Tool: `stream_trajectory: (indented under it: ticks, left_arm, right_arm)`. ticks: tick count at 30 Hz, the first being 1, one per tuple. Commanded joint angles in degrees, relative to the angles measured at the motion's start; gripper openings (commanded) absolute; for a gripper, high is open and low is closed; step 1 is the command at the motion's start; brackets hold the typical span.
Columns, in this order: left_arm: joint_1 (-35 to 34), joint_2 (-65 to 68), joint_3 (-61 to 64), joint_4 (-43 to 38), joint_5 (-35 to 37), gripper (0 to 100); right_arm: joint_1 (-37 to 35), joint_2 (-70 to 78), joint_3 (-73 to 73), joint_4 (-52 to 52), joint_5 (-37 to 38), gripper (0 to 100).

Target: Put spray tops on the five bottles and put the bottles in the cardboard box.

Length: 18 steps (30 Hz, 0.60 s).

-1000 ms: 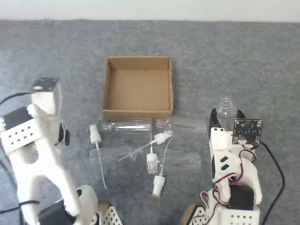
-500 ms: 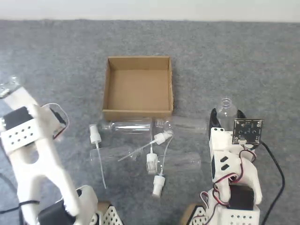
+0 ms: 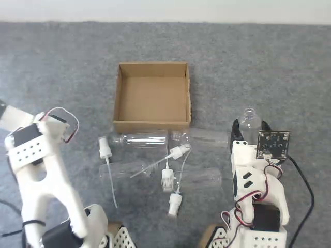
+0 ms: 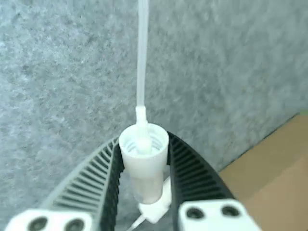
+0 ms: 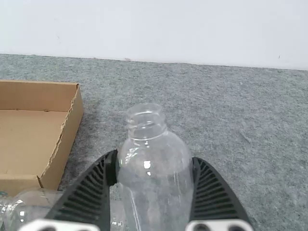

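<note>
Next step looks like mating the two: the dip tube should be lined up dead straight over the neck before lowering. Right gripper clamps an upright open bottle just right of the cardboard box. Left gripper pinches a spray top, with its arm swung well left of the box. The other bottles lie along the box's front wall.

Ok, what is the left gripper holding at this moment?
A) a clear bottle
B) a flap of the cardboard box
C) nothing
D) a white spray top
D: the left wrist view shows the left gripper shut on a white spray top.
</note>
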Motion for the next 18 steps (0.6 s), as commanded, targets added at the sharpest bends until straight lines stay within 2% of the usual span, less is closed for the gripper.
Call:
stream_trajectory:
  ticks: [1,11,18]
  left_arm:
    - [0.1,0.2,-0.6,-4.8,7.2,4]
    - [0.1,0.3,-0.9,-6.4,18.6,4]
    - [-0.8,0.4,-0.5,-8.4,18.9,4]
  right_arm:
    - [0.3,-0.8,-0.6,-1.3,-0.2,4.2]
    - [0.3,-0.8,-0.6,-1.3,-0.2,4.2]
    - [0.3,-0.8,-0.6,-1.3,-0.2,4.2]
